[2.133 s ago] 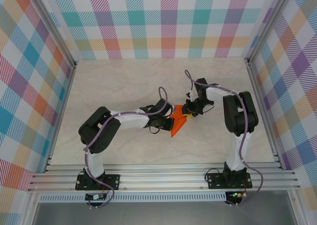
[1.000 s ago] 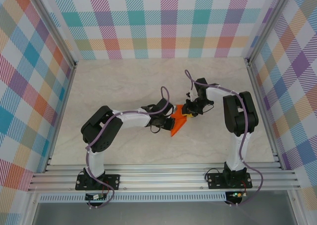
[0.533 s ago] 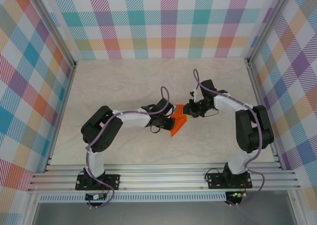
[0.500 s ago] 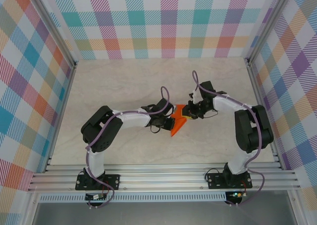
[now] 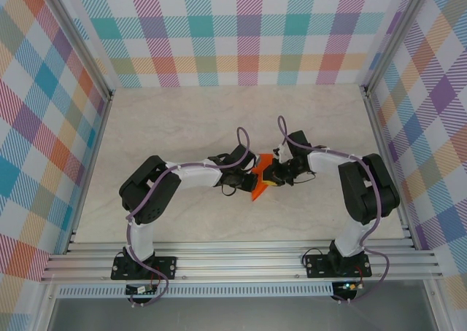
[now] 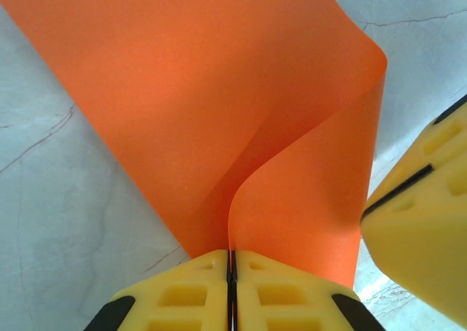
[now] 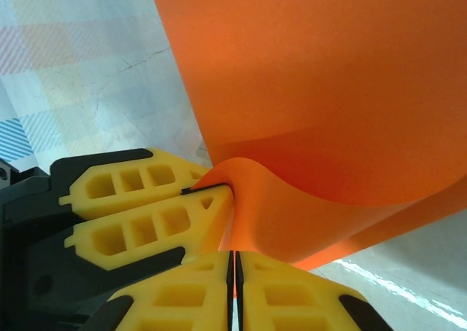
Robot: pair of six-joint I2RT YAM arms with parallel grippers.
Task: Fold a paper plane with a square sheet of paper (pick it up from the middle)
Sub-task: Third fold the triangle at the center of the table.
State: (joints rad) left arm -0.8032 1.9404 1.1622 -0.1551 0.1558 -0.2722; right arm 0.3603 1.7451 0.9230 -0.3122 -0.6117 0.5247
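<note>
Right gripper [image 5: 271,176] has swung in and clamped the square sheet of paper [image 5: 257,191] mid-table, while its wrist view reveals the left gripper [image 7: 208,192] pinching the same curl at nine o'clock.

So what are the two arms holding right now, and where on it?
The orange paper: left gripper pinches its curled edge, right gripper pinches it close beside.

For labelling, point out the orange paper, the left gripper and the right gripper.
orange paper [image 6: 204,90]: left wrist view, on its broad flat face.
left gripper [image 6: 230,258]: left wrist view, seam between its fingertips.
right gripper [image 7: 233,258]: right wrist view, seam between its fingertips.
</note>
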